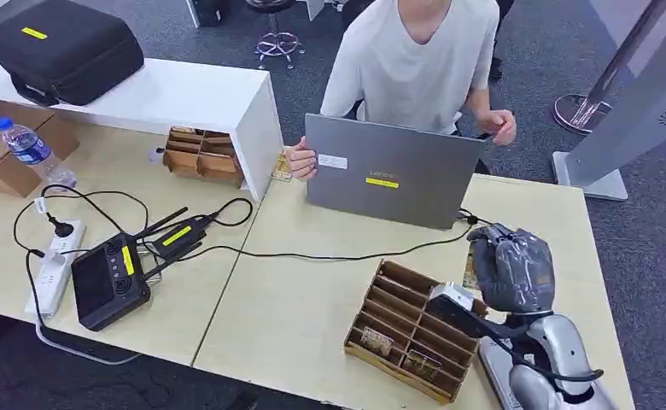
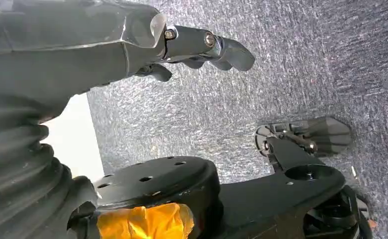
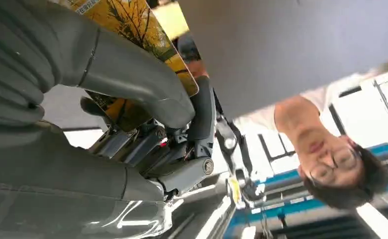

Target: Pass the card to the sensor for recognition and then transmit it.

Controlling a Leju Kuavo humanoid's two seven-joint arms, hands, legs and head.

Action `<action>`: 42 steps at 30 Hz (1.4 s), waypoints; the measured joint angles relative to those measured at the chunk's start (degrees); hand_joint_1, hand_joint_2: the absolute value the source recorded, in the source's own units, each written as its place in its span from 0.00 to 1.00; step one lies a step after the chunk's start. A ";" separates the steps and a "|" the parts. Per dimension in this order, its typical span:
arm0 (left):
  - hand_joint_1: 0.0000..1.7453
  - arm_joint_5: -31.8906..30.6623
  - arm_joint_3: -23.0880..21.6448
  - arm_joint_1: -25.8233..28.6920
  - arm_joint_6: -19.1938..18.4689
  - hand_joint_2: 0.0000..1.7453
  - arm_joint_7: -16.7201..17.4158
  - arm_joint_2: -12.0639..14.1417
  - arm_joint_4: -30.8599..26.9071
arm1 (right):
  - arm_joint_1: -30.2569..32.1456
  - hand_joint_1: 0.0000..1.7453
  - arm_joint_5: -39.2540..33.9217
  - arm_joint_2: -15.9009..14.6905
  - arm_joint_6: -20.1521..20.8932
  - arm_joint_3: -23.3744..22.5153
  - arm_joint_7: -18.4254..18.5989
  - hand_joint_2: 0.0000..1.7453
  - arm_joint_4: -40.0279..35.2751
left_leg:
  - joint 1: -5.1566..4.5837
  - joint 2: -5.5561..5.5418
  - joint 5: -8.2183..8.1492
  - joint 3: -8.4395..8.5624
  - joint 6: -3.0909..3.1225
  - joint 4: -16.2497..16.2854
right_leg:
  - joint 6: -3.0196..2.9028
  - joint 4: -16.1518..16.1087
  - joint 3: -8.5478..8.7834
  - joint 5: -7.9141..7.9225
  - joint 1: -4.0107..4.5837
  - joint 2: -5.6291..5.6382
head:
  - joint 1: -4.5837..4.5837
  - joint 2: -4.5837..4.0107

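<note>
my right hand [image 1: 512, 269] is raised over the far right part of the table [image 1: 312, 316], just beyond the wooden card rack [image 1: 415, 329] and in front of the grey laptop [image 1: 389, 171]. in my right wrist view the thick thumb [image 3: 132, 74] presses across the face of a yellow card [image 3: 132, 30] with dark plant shapes printed on it, and the darker fingers [image 3: 202, 114] curl in behind it, so my right hand is pinching the card, which sticks out past the thumb toward the laptop's grey lid. from the head view the back of my hand hides most of the card. the rack's slots hold a couple more cards [image 1: 377, 342] at its near end. a person [image 1: 415, 60] in a light shirt sits behind the laptop with one hand [image 1: 300, 160] on its edge and the other hand [image 1: 500, 125] at its far corner. my left hand [image 2: 182, 45] hangs down beside me over grey carpet [image 2: 306, 64]; its fingers are open with nothing in them. farther left on the table lie a black handheld device [image 1: 108, 278] with yellow tape, a white power strip [image 1: 54, 265], a water bottle [image 1: 24, 143], and a second wooden rack [image 1: 201, 154] against a white shelf [image 1: 184, 98] carrying a black case [image 1: 61, 47].
</note>
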 joint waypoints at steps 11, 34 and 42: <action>0.00 -2.54 -0.07 -0.87 -1.42 1.00 0.83 0.00 0.00 | -13.42 1.00 2.69 5.99 -3.46 -0.85 -2.08 1.00 12.66 | 0.00 -0.02 0.12 0.00 0.00 0.01 | 0.00 0.03 0.00 0.11 0.00 -0.01 | 0.00 0.00; 0.00 -7.50 -2.16 -2.66 -4.70 1.00 1.68 0.00 0.00 | -41.51 1.00 12.68 15.83 -9.90 -1.29 2.10 1.00 53.25 | 0.00 0.00 0.24 -0.01 0.02 0.06 | 0.01 0.04 -0.03 0.23 0.00 0.02 | 0.00 0.00; 0.00 -7.52 -2.21 -2.69 -5.03 1.00 1.49 0.00 0.00 | -41.72 0.00 12.49 16.46 -9.97 -1.33 1.29 1.00 55.56 | 0.00 0.00 0.24 -0.01 0.02 0.05 | 0.01 0.04 -0.04 0.23 0.01 0.02 | 0.00 0.00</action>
